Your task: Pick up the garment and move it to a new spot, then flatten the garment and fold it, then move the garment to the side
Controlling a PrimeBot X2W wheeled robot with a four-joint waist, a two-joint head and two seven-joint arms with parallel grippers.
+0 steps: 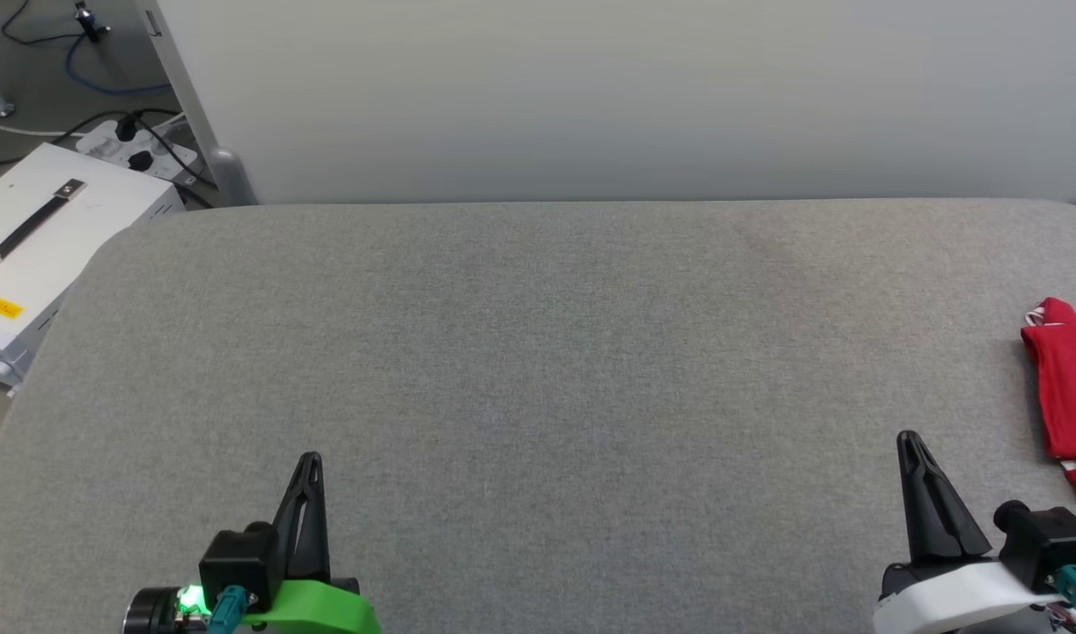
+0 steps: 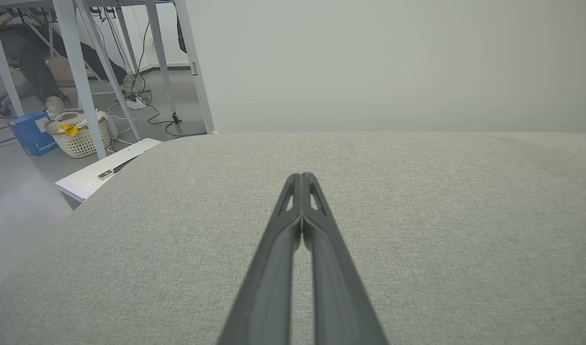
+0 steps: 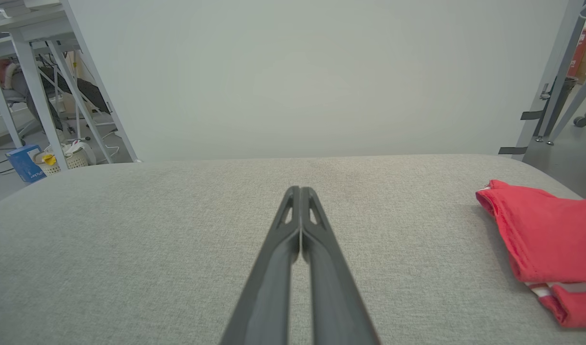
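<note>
A grey padded table [image 1: 538, 352] stretches ahead. The garment [image 1: 1066, 387], a folded red bundle, lies at the table's right edge, with its long axis running near to far, striped trim at the near end. The left gripper [image 1: 312, 462] and right gripper [image 1: 910, 440] hover at the near side, jaws pressed together and empty, the right one left of the garment and not touching it.

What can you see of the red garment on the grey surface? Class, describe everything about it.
The garment is red, thin-looking cloth, lying folded in a compact bundle, partly cut off by the picture's right edge. Red-and-white striped trim shows at its far and near ends. It rests near the right side of the grey fabric surface; the right gripper stands apart from it.
</note>
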